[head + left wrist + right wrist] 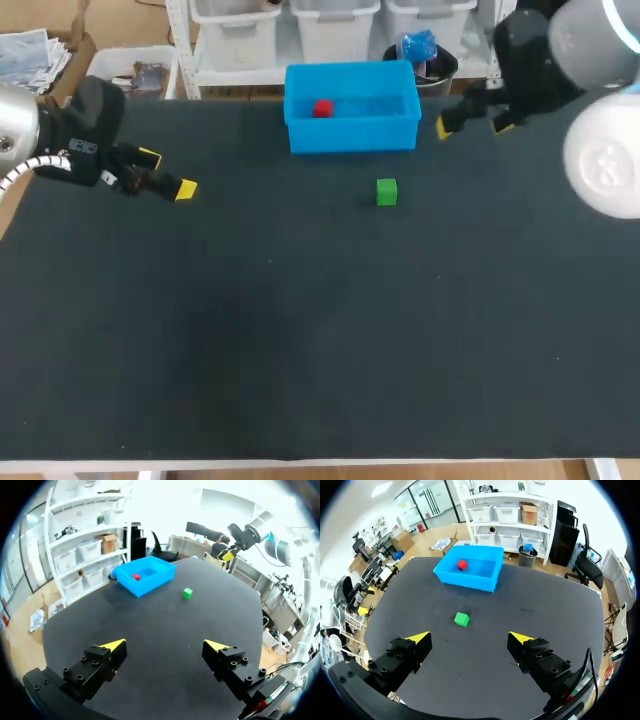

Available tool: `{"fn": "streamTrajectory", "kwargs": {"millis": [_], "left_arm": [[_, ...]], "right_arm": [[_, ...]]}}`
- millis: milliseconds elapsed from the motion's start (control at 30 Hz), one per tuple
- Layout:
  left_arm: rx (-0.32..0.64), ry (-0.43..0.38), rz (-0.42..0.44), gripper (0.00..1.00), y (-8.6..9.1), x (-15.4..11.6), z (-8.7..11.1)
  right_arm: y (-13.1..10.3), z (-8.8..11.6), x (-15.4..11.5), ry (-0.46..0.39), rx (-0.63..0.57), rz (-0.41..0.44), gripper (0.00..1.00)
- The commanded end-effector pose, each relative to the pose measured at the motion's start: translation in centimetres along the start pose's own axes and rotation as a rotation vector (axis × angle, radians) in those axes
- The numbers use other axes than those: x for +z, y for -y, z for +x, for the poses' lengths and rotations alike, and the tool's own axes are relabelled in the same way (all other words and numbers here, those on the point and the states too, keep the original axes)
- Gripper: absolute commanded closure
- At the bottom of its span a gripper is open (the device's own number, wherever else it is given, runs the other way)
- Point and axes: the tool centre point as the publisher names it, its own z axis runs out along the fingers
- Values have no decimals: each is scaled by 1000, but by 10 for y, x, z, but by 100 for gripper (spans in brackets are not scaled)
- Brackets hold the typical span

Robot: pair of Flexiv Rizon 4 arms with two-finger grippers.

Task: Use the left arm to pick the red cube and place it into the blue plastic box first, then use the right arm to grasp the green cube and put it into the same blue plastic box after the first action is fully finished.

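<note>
Head view:
- Table (300,330): dark top.
- Blue box (352,135): at the far edge, near the middle.
- Red cube (322,109): inside the blue box, on its floor, toward the left end.
- Green cube (386,192): on the table, just in front of the box and apart from it.
- Left gripper (168,174): above the table's far left part, well apart from box and cubes. Fingers spread, nothing between them.
- Right gripper (472,124): just right of the box, level with its right wall. Fingers spread and empty.

Left wrist view:
- Left gripper (165,645): yellow tips wide apart, only bare table between them.
- Blue box (155,582): far ahead of the fingers, with the red cube (135,576) inside.
- Green cube (187,593): on the table beside the box, on the side nearer the right arm (260,530).

Right wrist view:
- Right gripper (469,638): tips spread wide, holding nothing.
- Green cube (461,619): on the table just ahead of the gap between the fingers, touching neither.
- Blue box (465,580): farther ahead, beyond the green cube.
- Red cube (462,564): resting inside the box.
</note>
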Motion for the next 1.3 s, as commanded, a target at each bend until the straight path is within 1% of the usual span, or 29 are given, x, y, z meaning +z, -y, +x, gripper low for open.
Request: {"fn": "streamTrajectory", "kwargs": {"millis": [33, 633, 667, 733, 800, 867, 900, 1100, 1300], "left_arm": [[3, 10, 5, 0, -1, -1, 2], [3, 10, 5, 0, -1, -1, 2], [3, 10, 5, 0, -1, -1, 2], [3, 10, 5, 0, -1, -1, 2], [3, 10, 5, 0, -1, -1, 2], [3, 10, 5, 0, -1, -1, 2], [3, 10, 5, 0, -1, -1, 2], [3, 10, 5, 0, -1, -1, 2], [3, 10, 5, 0, -1, -1, 2]], "right_arm": [[-1, -1, 5, 4, 2, 63, 0], [-1, -1, 5, 4, 2, 63, 0], [-2, -3, 6, -7, 17, 70, 0], [-5, -4, 14, -72, 23, 112, 0], [-11, -6, 22, -93, 60, 92, 0], [-16, -6, 30, -132, 73, 127, 0], [-19, -6, 34, -145, 91, 123, 0], [-35, -6, 62, -252, 105, 220, 0], [-44, 0, 89, -314, 126, 228, 0]]}}
